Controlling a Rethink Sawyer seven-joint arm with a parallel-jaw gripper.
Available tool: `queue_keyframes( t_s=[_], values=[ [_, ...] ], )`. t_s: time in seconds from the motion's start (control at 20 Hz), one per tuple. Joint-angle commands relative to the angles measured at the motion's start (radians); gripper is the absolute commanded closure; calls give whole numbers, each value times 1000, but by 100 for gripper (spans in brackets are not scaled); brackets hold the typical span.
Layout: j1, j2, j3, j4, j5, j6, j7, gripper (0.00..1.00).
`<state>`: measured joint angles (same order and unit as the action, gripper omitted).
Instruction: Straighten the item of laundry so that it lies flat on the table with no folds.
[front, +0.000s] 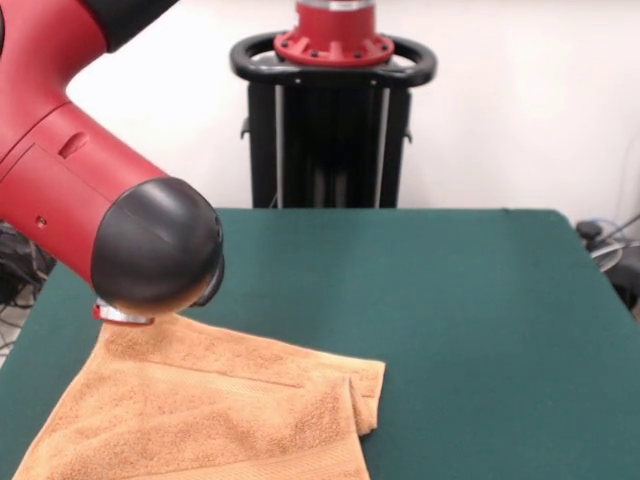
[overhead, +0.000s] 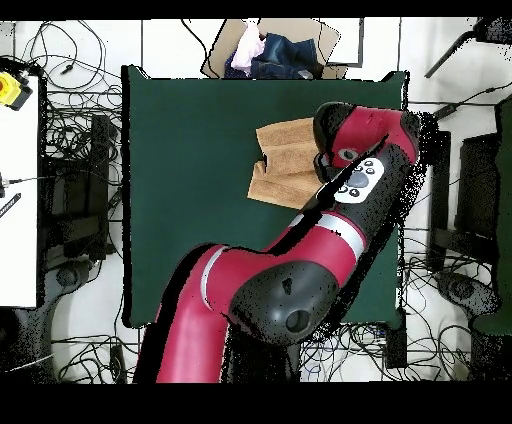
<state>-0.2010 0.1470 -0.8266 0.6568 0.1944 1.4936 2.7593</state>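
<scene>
The orange-tan towel (front: 200, 410) is lying on the green table (front: 450, 320), toward the corner nearest the front camera, with one side folded over on itself so a doubled flap is showing along its edge. The red and black arm (front: 90, 190) is reaching down over the towel's far corner, its rounded black joint covering the spot. The gripper is sitting hidden beneath that joint, so whether it is wide or closed I cannot tell
</scene>
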Motion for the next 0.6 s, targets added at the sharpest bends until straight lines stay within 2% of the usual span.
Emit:
queue_keyframes(
  t_s=[0.05, 0.2, 0.4, 0.6],
  values=[
    [15, -51, 32, 52, -39, 74, 29, 0],
    [13, -43, 44, 49, -39, 43, 74, 0],
    [27, -44, 11, 49, -94, 105, 27, 0],
    [26, -98, 15, 55, -123, 169, -32, 0]
  ],
)
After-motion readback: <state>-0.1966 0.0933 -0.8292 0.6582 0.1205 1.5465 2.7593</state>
